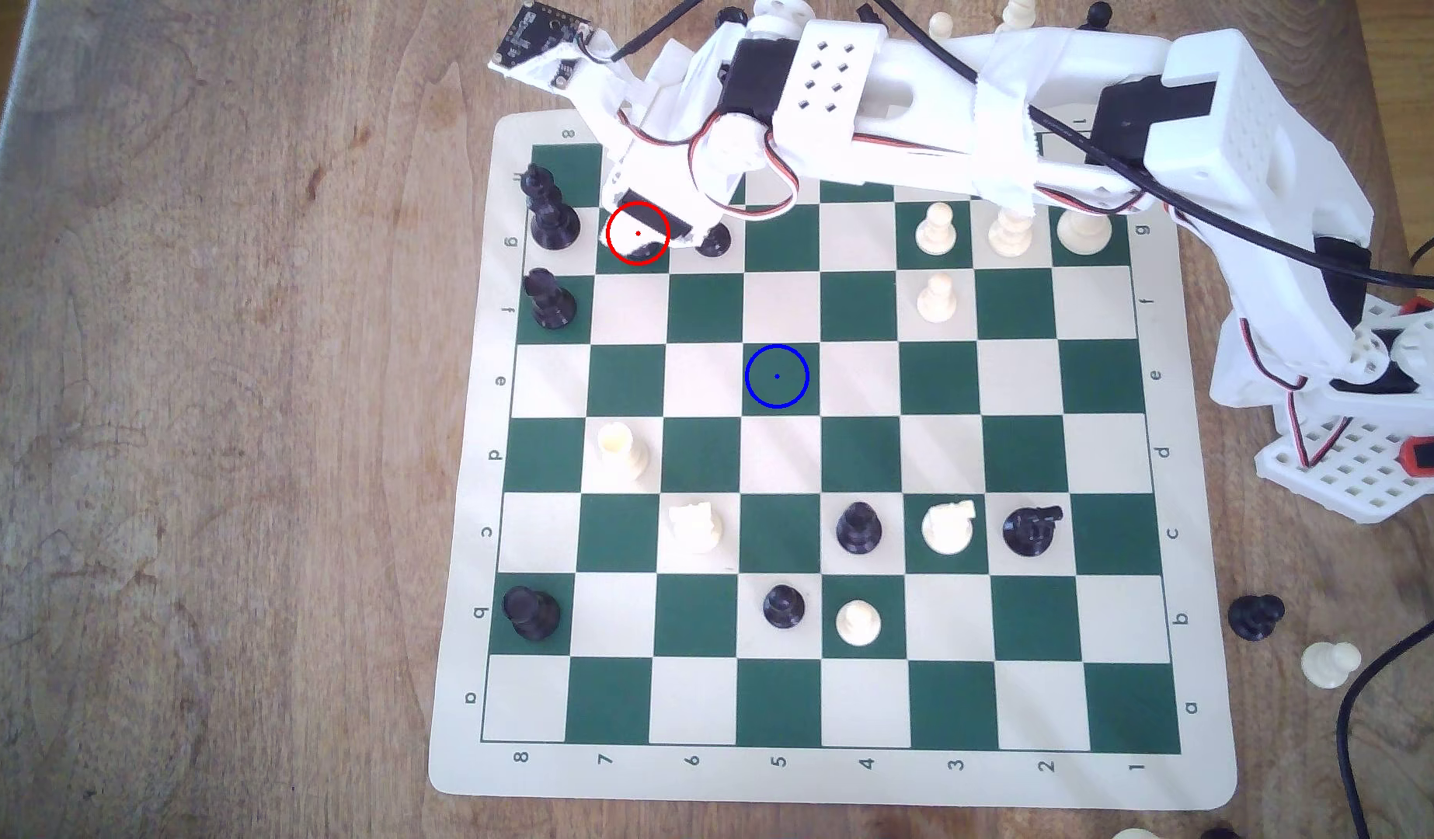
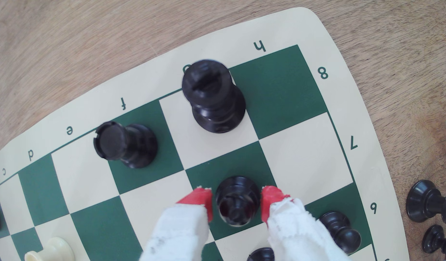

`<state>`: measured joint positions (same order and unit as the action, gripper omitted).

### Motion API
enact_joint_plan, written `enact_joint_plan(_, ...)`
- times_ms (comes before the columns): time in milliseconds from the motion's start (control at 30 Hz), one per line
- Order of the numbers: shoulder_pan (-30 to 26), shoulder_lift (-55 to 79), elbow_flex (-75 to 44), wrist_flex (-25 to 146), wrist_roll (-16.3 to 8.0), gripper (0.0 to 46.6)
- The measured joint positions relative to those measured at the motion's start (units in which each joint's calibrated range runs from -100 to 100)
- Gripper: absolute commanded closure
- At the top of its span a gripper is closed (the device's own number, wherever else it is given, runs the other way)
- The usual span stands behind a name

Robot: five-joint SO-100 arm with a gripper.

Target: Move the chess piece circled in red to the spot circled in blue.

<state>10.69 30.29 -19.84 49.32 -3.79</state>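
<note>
The chess piece [image 2: 238, 203], a black slim-bodied piece seen from above, stands upright on a dark green square. My gripper [image 2: 236, 199] is open around it, one red-tipped finger [image 2: 198, 200] on each side, close to its body with a thin gap showing on one side. In the exterior view my gripper [image 1: 649, 230] covers the red-ringed square and hides nearly all of the piece. The spot [image 1: 777, 376], a green square with a blue ring and centre dot, lies bare near the board's middle, two rows nearer the front and two columns toward the exterior view's right.
A black pawn [image 1: 712, 240] stands one square to the exterior view's right of my gripper. A tall black cross-topped piece [image 1: 548, 211] and a black rook [image 1: 551, 300] stand on the board's left edge. White and black pieces are scattered over the board's front half [image 1: 859, 528].
</note>
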Motion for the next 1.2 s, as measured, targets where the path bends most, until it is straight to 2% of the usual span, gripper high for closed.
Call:
enact_joint_plan(200, 0.0, 0.0, 0.0, 0.0, 0.0, 45.5)
enact_joint_plan(767, -0.1, -2.8, 0.4, 0.0, -0.4, 46.0)
enact_joint_plan(1033, -1.3, -15.3, 11.7, -0.2, -1.0, 46.1)
enact_joint_plan(1200, -3.5, -26.6, 25.8, -2.5, -1.4, 46.1)
